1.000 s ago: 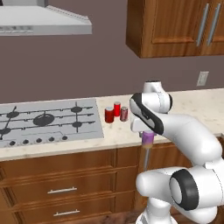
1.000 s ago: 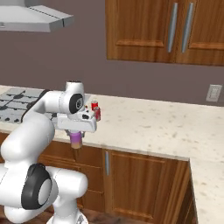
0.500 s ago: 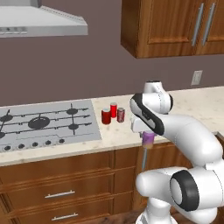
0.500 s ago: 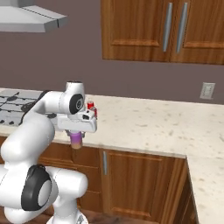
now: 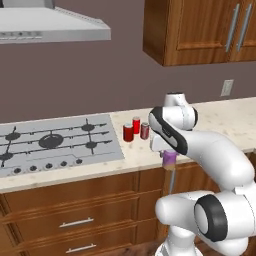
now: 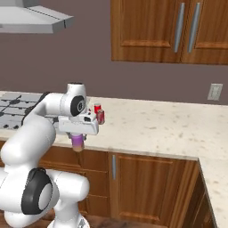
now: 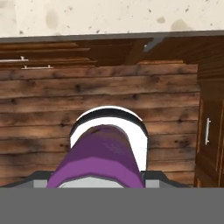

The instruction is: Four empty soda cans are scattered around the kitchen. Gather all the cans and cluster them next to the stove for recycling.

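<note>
Sliding right across both base views since the earlier frames, the cooktop and cabinets tell you the base has driven; the arm's pose with its load looks unchanged.

From the left base view, you see the gripper (image 5: 169, 152) closed on the purple can (image 5: 169, 158), hanging just off the counter's (image 5: 220, 120) front edge. Three red cans (image 5: 135, 129) stand clustered just beside the stove (image 5: 55, 142), so you are probably carrying the last one.

From the right base view, the purple can (image 6: 78, 141) hangs below the gripper (image 6: 78, 133), in front of the cabinet face; carried above counter height, it will need no lift before you set it by the red cans (image 6: 99, 114).

From the hand view, the purple can (image 7: 101, 157) sits between the jaws, wooden floor (image 7: 131, 87) beneath it.
</note>
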Controlling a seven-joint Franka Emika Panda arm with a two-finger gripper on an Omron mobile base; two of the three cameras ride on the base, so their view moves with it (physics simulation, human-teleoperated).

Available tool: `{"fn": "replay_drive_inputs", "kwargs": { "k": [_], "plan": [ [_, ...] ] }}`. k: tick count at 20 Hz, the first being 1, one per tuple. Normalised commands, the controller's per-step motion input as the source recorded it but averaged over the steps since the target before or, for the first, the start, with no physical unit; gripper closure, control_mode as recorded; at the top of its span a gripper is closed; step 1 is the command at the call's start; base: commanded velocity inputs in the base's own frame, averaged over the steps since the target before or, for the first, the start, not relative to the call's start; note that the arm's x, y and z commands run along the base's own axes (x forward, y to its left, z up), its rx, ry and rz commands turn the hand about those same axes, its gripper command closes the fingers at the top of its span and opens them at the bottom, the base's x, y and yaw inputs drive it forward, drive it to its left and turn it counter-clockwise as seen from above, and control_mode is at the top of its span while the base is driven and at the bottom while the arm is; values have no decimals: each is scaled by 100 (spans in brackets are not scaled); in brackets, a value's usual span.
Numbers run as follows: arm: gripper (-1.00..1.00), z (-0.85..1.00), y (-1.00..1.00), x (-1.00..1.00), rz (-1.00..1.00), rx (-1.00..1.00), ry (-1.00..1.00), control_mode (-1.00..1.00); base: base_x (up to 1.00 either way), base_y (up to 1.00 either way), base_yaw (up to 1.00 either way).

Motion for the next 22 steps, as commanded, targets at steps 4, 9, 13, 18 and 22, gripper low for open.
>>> {"fn": "replay_drive_inputs", "kwargs": {
  "k": [4,9,13,18,22],
  "plan": [
    [100,0,0,0,0,0,0,100,38,20,-7],
    [100,0,0,0,0,0,0,100,49,17,-7],
    [100,0,0,0,0,0,0,100,42,23,-6],
    [100,0,0,0,0,0,0,100,31,26,-6],
    [100,0,0,0,0,0,0,100,27,28,-7]
  ]
}}
